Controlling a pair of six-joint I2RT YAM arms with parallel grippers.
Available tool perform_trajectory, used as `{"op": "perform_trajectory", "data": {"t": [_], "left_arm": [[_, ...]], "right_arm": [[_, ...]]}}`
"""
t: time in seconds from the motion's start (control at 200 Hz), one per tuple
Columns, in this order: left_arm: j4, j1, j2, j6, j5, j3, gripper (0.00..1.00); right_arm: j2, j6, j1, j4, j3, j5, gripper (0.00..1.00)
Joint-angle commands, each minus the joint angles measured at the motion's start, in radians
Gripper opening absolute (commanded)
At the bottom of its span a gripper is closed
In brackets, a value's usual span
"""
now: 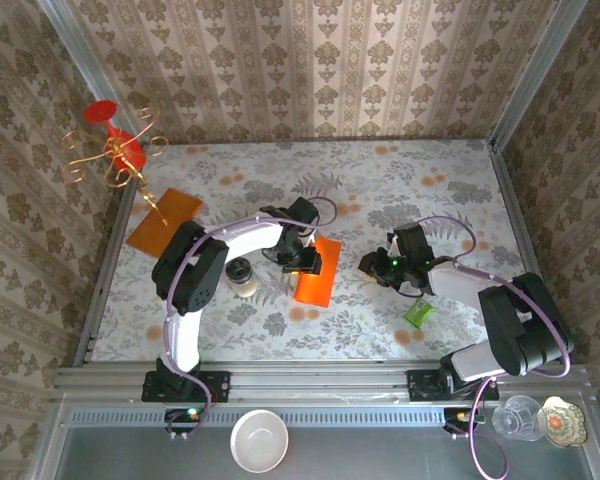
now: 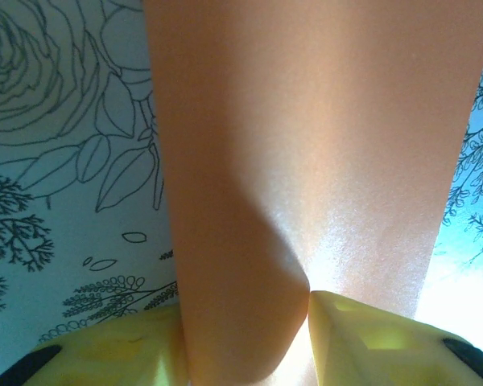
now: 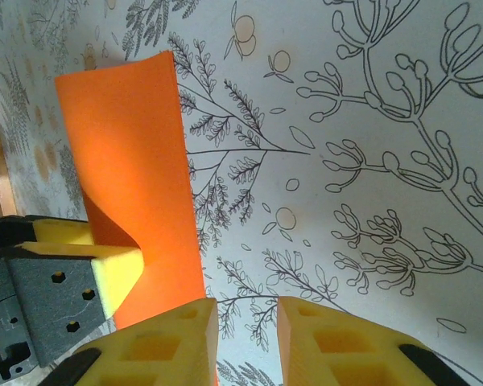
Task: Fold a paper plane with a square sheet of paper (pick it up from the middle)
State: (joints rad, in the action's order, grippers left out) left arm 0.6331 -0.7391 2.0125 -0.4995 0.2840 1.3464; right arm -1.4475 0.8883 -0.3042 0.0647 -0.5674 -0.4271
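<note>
From where I stand, the sheet of paper (image 1: 315, 285) lies near the middle of the table (image 1: 460, 215) as a narrow oblong rather than a square, so I'd guess it has had its first lengthwise fold at most. The left gripper (image 1: 302, 263) sits open around it at its twelve o'clock end, with the paper bulging up between the yellow fingers (image 2: 370, 342). The right gripper (image 1: 368, 266) waits at the sheet's three o'clock, narrowly parted and empty, and the nose and wing folds all look left to do.
</note>
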Motion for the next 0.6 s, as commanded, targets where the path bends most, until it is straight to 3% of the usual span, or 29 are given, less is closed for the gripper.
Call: {"op": "perform_trajectory", "data": {"t": [0.0, 0.595], "left_arm": [[-0.05, -0.048, 0.15, 0.039, 0.014, -0.059, 0.44], [-0.036, -0.049, 0.171, 0.044, 0.003, -0.047, 0.44]], "right_arm": [[-0.026, -0.019, -0.013, 0.016, -0.007, -0.028, 0.28], [-0.161, 0.03, -0.124, 0.141, -0.104, -0.093, 0.19]]}}
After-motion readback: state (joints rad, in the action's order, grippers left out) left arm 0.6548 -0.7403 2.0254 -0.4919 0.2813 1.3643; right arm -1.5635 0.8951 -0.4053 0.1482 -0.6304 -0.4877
